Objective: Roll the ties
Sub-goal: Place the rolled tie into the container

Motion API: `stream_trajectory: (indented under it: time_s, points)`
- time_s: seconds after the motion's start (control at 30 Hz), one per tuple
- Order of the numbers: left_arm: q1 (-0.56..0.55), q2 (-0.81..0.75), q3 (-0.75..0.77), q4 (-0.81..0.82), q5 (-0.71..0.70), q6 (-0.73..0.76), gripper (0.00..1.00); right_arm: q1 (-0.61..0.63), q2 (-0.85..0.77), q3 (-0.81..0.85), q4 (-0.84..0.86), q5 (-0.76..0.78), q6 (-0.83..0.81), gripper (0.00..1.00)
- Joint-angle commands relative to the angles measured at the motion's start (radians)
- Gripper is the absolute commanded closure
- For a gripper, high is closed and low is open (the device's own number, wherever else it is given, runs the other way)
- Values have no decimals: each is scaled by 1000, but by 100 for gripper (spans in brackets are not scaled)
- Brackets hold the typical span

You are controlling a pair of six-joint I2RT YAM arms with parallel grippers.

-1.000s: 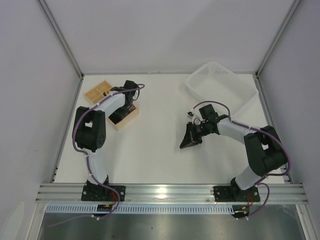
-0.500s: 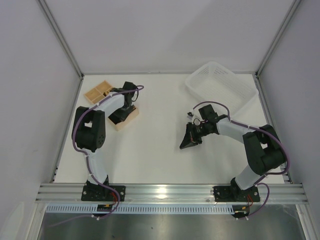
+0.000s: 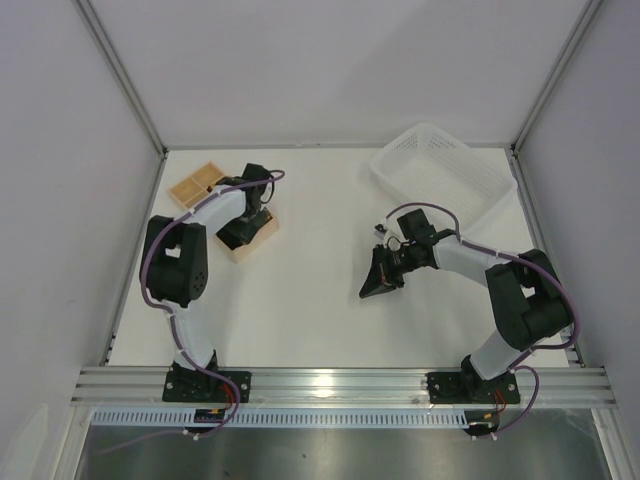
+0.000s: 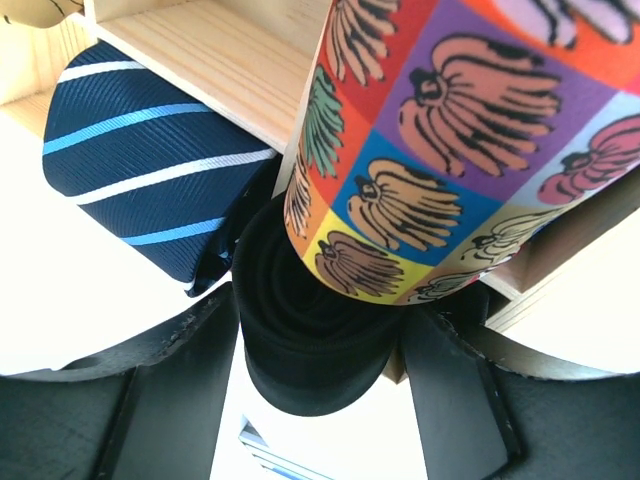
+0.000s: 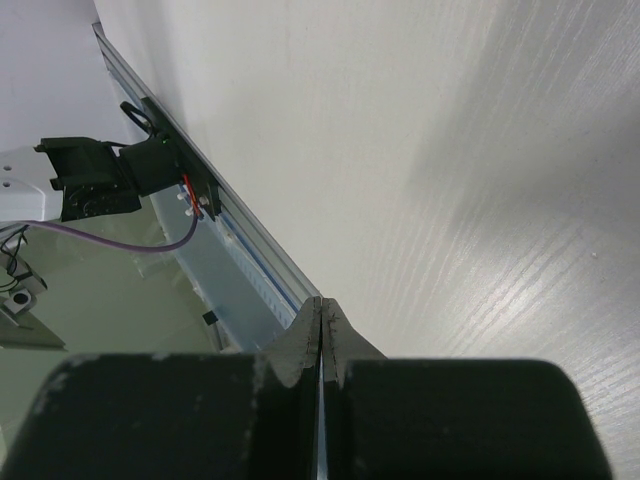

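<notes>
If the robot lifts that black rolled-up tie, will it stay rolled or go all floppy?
It would probably sag and loosen, because the black rolled tie looks like soft cloth with squashy folds. It is likely light and not very slippery, since the fabric looks matte. Sitting between the banana-print tie and the navy striped tie, it probably won't roll away.

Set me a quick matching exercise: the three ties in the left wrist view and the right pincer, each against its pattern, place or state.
Things:
1. black rolled tie
2. navy tie
3. banana-print tie
4. right pincer

Descriptions:
A. shut, with nothing held
B. light blue and white diagonal stripes
C. flanked on both sides by the open left pincer
D. bright squares of many colours

Pairs: 1-C, 2-B, 3-D, 4-A
</notes>
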Motion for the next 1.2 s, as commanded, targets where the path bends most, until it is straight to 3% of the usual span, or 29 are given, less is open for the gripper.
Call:
stream_trajectory:
  time_s: [0.0, 0.83, 1.07, 1.17]
  points:
    - [12, -57, 6, -24, 31, -24, 31, 5, 7, 32, 3, -23, -14, 100]
    - [35, -126, 141, -183, 138, -105, 27, 46, 1, 29, 8, -10, -6, 100]
    - [64, -131, 165, -209, 206, -127, 33, 51, -10, 25, 8, -4, 0, 100]
    - [85, -151, 161, -202, 270, -142, 41, 52, -17, 22, 8, -2, 0, 100]
